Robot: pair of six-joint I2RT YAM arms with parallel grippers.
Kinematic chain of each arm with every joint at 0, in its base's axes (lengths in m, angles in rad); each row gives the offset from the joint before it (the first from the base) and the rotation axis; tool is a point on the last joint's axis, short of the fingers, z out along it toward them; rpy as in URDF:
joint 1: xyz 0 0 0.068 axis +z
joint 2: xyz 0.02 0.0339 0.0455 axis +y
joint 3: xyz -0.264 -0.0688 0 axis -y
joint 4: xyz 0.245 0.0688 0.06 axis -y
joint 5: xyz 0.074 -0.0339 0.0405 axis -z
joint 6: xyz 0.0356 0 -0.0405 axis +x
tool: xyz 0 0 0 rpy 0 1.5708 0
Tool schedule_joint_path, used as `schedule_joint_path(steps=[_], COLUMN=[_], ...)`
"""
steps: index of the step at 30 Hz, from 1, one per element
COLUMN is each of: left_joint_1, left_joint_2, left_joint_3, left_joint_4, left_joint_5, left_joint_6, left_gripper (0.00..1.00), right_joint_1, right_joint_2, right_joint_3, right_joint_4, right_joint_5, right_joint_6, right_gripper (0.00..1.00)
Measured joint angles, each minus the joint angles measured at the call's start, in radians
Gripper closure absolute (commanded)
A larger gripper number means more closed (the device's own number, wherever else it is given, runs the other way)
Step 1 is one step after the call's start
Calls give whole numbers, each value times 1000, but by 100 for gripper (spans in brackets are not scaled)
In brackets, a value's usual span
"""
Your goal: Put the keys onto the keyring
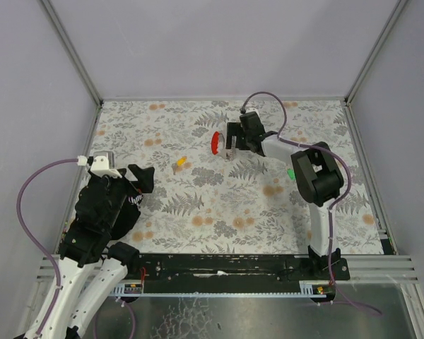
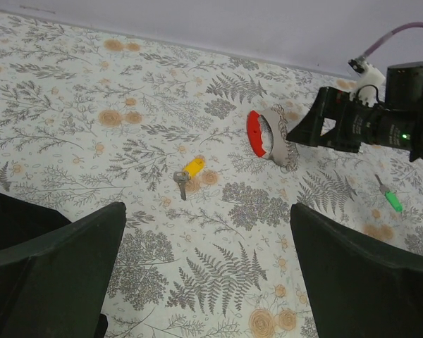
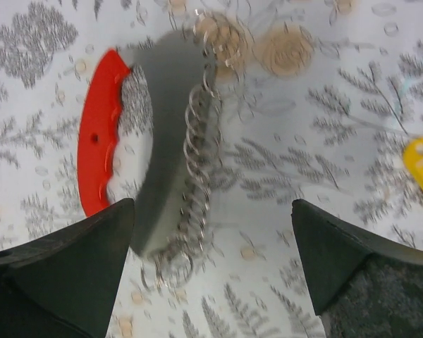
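The right pincer (image 3: 211,211) hangs wide open and empty over the keyring (image 3: 169,141), far-centre on the counter (image 1: 268,226). The left pincer (image 2: 206,211), equally wide, holds nothing. Light and stiff, the keyring probably grips best across its red loop (image 3: 95,151).

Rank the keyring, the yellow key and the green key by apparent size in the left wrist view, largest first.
1. keyring, clearly the largest.
2 and 3. yellow key and green key: they look about alike, too close to rank.
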Motion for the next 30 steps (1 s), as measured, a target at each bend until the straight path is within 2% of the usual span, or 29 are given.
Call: schedule_joint_path(steps=[5, 13, 16, 22, 30], left_joint_1=[0, 0, 0, 0, 0], left_joint_2=[9, 11, 11, 11, 45], left_joint_3=[0, 0, 0, 0, 0], left_joint_4=[0, 0, 0, 0, -2], left_joint_5=[9, 15, 19, 27, 41], left_joint_6=[5, 6, 6, 6, 3], left_gripper=[0, 0, 0, 0, 0], right_joint_1=[35, 88, 90, 99, 166], right_joint_2=[129, 235, 243, 240, 90], right_joint_3=[175, 339, 355, 350, 120], right_joint_4=[-53, -185, -219, -247, -202], right_joint_5=[58, 170, 196, 246, 278], right_joint_6=[7, 22, 29, 33, 43], right_gripper=[2, 31, 39, 52, 54])
